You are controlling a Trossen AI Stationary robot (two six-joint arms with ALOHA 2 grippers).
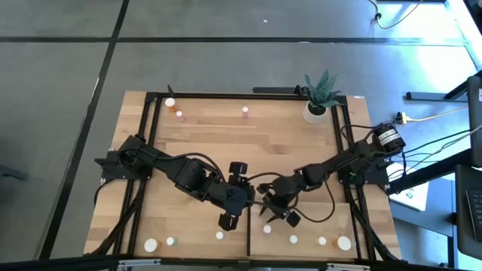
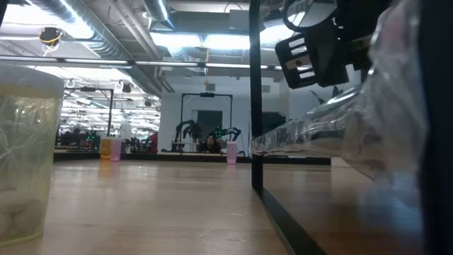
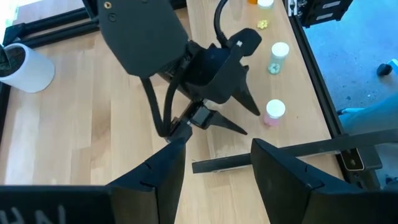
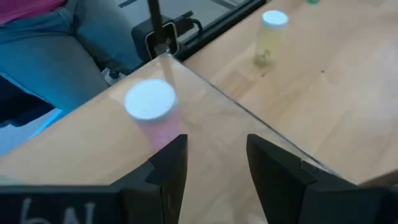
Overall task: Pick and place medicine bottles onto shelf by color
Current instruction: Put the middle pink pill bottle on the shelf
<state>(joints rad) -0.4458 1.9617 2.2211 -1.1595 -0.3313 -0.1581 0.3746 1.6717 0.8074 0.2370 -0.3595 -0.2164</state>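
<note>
The pink bottle (image 4: 151, 109) stands upright near the table's (image 1: 196, 150) front edge, just right of the middle. Its white cap faces up and its long axis is vertical, so it points straight up off the wood. It rests free, with nothing gripping it.

The right gripper (image 4: 214, 146) hangs just beside it, tilted down toward the wood. Its two fingers are apart with nothing between them, and the bottle sits slightly ahead of them and off to one side. This looks like the reach-in before a pick. The next move probably calls for shifting sideways until the bottle is centred in the gap, dropping low on its body, then closing. The bottle is small and light, so a glancing finger could tip it.

The left gripper (image 1: 230, 220) waits close by near the front edge. Its fingers are also apart and empty, facing the right one.

A divider runs back from the middle of the front edge. More bottles line the front edge, and a few stand along the back edge well to the left of the plant pot (image 1: 316, 111).
</note>
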